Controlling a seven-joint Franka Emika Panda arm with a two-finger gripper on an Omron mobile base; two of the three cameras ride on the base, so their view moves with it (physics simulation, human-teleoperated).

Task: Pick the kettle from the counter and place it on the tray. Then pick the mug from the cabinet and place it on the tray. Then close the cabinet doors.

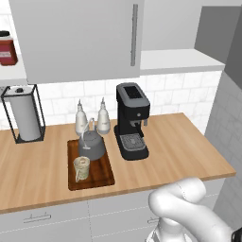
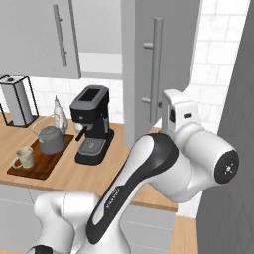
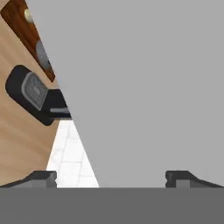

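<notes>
The gripper (image 3: 111,177), fingers spread wide and empty, is facing the right door (image 3: 144,87), whose grey panel is filling the hand view's centre and right.

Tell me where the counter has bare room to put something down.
Free: the counter right of the coffee machine, and between the paper towel holder and the tray. Crowded: the tray holds the kettle and mug; two bottles stand behind.

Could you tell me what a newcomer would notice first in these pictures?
The white arm fills the right base view, beside an open cabinet door. Behind it, the kettle and mug stand on the tray, left of a black coffee machine.
</notes>
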